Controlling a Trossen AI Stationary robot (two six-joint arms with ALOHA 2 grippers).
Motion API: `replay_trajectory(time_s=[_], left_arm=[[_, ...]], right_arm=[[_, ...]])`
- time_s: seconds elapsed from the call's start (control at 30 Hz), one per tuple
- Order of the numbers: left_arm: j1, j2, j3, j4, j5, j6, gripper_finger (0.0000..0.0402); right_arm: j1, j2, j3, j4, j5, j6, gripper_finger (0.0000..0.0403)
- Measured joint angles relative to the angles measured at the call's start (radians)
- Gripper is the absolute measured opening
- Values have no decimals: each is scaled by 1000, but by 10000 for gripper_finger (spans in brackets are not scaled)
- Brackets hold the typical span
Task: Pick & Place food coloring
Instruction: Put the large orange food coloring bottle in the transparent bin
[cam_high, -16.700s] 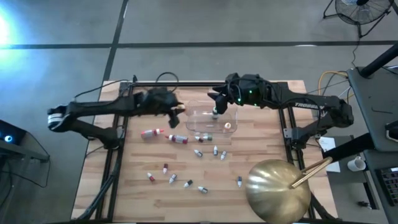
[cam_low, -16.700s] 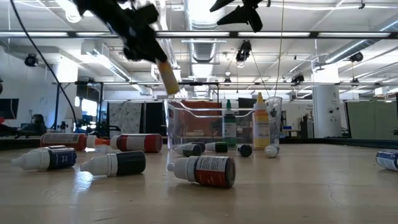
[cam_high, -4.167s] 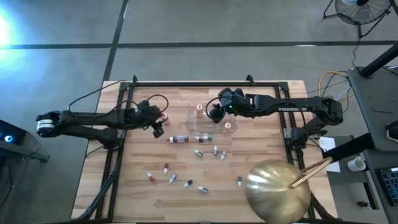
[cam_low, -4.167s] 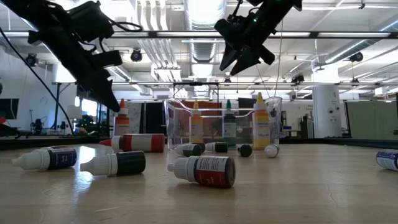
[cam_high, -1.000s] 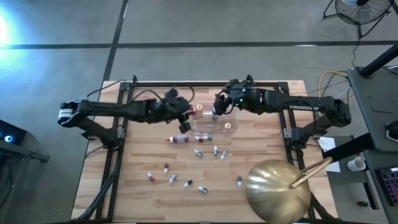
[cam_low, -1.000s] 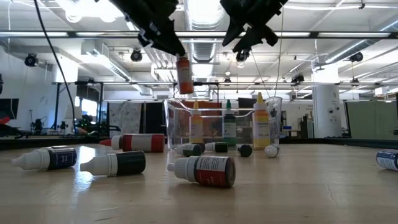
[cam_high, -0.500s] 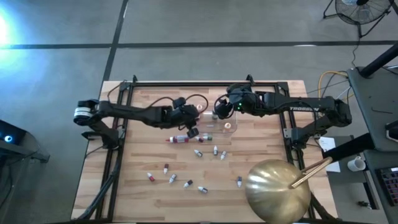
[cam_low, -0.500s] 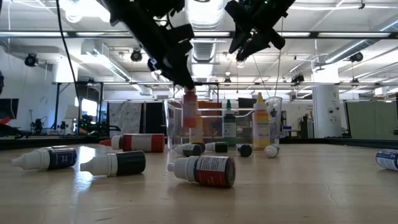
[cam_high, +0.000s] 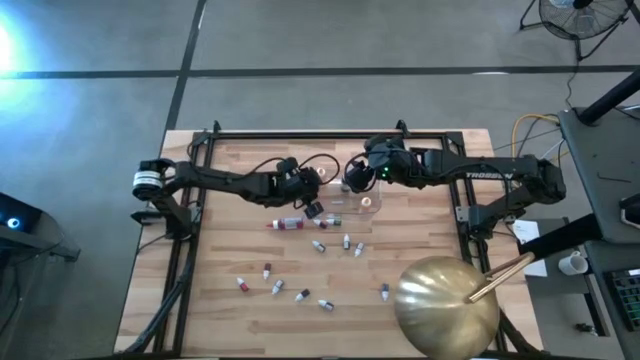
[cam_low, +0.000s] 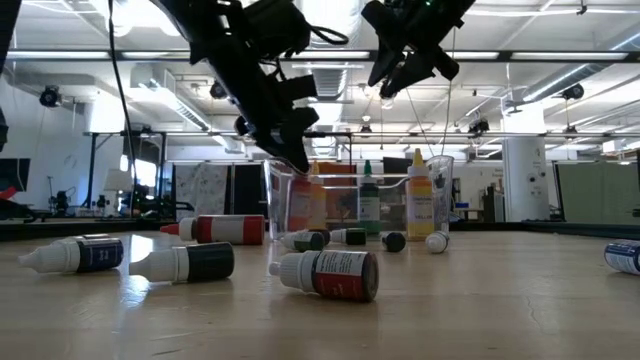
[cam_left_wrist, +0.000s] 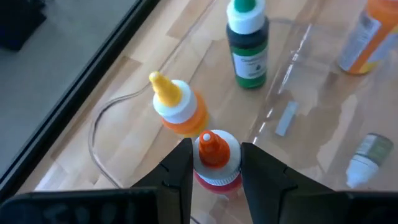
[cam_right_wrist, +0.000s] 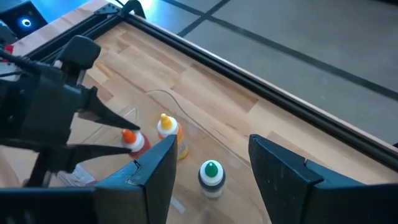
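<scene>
A clear plastic tub (cam_high: 368, 205) stands at the table's far middle with a yellow-capped (cam_left_wrist: 173, 111), a green-capped (cam_left_wrist: 248, 45) and an orange bottle (cam_left_wrist: 373, 28) upright inside. My left gripper (cam_left_wrist: 214, 155) reaches down into the tub's left end (cam_low: 285, 195), shut on a red food coloring bottle (cam_left_wrist: 216, 179) with an orange tip. My right gripper (cam_right_wrist: 211, 142) hangs open above the tub (cam_high: 350, 180), holding nothing. Several more bottles (cam_high: 285, 222) lie on the wood nearer the front. My left gripper pinches the red bottle's upper body, just under its cap (cam_left_wrist: 203, 169), between its two fingers. The fingers slant down from the table's left side. The bottle stands upright inside the tub, next to the yellow-capped one; whether its base touches the tub floor I cannot tell.
A big gold dome (cam_high: 445, 305) with a wooden stick sits at the near right corner. Loose bottles are scattered across the middle and near part of the table (cam_high: 300, 295), some close to the low camera (cam_low: 325, 273). A thin cable (cam_left_wrist: 99, 134) loops beside the tub.
My left gripper has gone toward the table's right edge and down, carrying the red bottle from above the tub's rim into the tub's left end. The bottle has stayed upright in the hold.
</scene>
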Motion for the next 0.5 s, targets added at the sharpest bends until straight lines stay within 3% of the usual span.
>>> replay_trajectory(time_s=[0.23, 0.5], left_arm=[[27, -5, -10, 7, -28, -13, 86], [35, -6, -16, 7, -15, -12, 113]], right_arm=[[0, 0, -2, -3, 0, 7, 192], [0, 1, -4, -3, 0, 7, 192]])
